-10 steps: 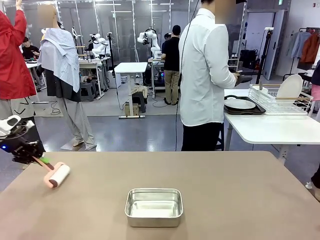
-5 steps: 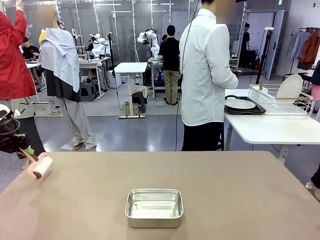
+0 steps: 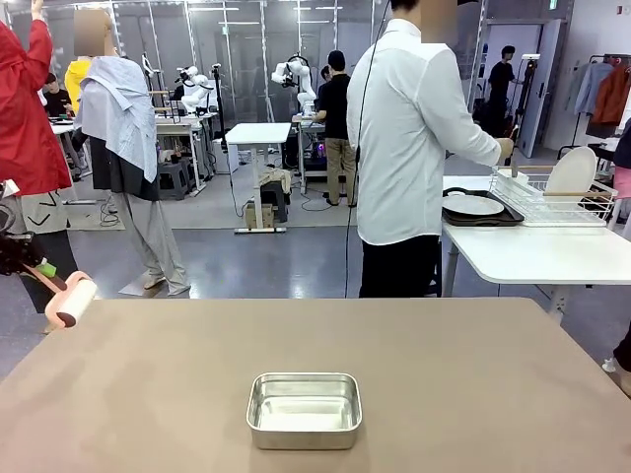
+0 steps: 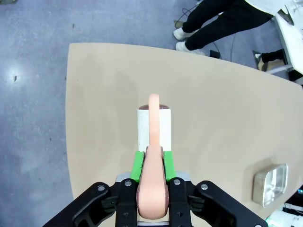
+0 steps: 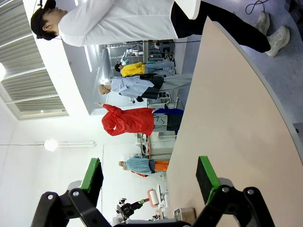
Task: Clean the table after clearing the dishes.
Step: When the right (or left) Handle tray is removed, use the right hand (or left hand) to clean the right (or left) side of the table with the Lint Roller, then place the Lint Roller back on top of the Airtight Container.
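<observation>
my left gripper (image 4: 150, 177) was clamped on the pink handle of a lint roller (image 4: 154, 124), green pads pressed to either side of it, holding its white roll over the far left corner of the table (image 3: 444, 374). my right gripper (image 5: 150, 176) hung with its jaws wide apart, nothing between them. a small steel pan (image 3: 304, 408) sat near the middle of the table. at the far right a person (image 3: 409, 148) stood by the white side table, where a white plate (image 3: 473, 205) lay on a dark tray (image 3: 483, 218)

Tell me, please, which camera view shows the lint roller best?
The left wrist view: the lint roller sits centred, its pink handle clamped in the left claw. The front view shows it at the table's left edge; the right wrist view shows it small and distant.
</observation>
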`<state>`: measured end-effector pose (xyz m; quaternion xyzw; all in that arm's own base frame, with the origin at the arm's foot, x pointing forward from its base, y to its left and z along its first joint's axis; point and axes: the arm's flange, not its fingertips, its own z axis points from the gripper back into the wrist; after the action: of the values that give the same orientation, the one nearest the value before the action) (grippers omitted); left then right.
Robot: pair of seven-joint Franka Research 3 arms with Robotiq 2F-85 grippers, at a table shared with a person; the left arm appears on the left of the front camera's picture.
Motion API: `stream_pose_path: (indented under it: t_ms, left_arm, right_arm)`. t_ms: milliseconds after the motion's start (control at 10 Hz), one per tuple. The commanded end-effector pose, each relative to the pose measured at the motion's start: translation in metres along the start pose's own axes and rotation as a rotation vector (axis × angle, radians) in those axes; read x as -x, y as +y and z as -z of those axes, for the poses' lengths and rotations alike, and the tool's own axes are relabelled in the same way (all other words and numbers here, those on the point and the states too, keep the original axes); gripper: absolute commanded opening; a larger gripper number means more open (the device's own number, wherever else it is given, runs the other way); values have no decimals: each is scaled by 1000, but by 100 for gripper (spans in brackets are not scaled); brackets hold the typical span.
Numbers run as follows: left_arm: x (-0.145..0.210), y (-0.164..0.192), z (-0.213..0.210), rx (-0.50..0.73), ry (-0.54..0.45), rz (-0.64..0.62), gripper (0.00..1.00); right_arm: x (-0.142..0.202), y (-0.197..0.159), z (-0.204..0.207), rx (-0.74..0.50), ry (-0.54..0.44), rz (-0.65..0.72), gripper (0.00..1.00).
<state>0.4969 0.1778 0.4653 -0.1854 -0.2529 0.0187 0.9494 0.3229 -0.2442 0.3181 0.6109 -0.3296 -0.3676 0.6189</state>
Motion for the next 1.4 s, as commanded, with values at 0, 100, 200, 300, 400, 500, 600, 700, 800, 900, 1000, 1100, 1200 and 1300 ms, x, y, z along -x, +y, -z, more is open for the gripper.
stream_pose_path:
  t_ms: [0,100,200,300,400,500,600,700,800,900,1000,1100,1200,1300]
  left_arm:
    - [-8,7,13,-12,13,-2,20]
    - [-8,7,13,-12,13,-2,20]
    - [-8,7,13,-12,13,-2,20]
    - [-8,7,13,-12,13,-2,20]
    - [-8,7,13,-12,13,-2,20]
    - [-8,7,13,-12,13,-2,20]
    - [-8,7,13,-12,13,-2,20]
    - [-8,7,13,-12,13,-2,20]
    - [-6,6,17,-5,22,-3,20]
    - [-17,-29,9,16,4,149,20]
    - [-28,-75,-1,28,-5,320,20]
    - [-31,-118,-6,41,3,463,20]
    - [-21,-169,-5,26,42,648,20]
    - [10,-227,4,109,122,892,20]
  right_arm:
    - [5,2,-1,2,10,-6,100]
    - [5,2,-1,2,10,-6,100]
    - [5,2,-1,2,10,-6,100]
    - [5,2,-1,2,10,-6,100]
    - [5,2,-1,2,10,-6,100]
    - [5,2,-1,2,10,-6,100]
    - [5,2,-1,2,10,-6,100]
    - [5,2,-1,2,10,-6,100]
    - [5,2,-1,2,10,-6,100]
    - [5,2,-1,2,10,-6,100]
    - [5,2,-1,2,10,-6,100]
    - [5,2,-1,2,10,-6,100]
    - [5,2,-1,2,10,-6,100]
    - [5,2,-1,2,10,-6,100]
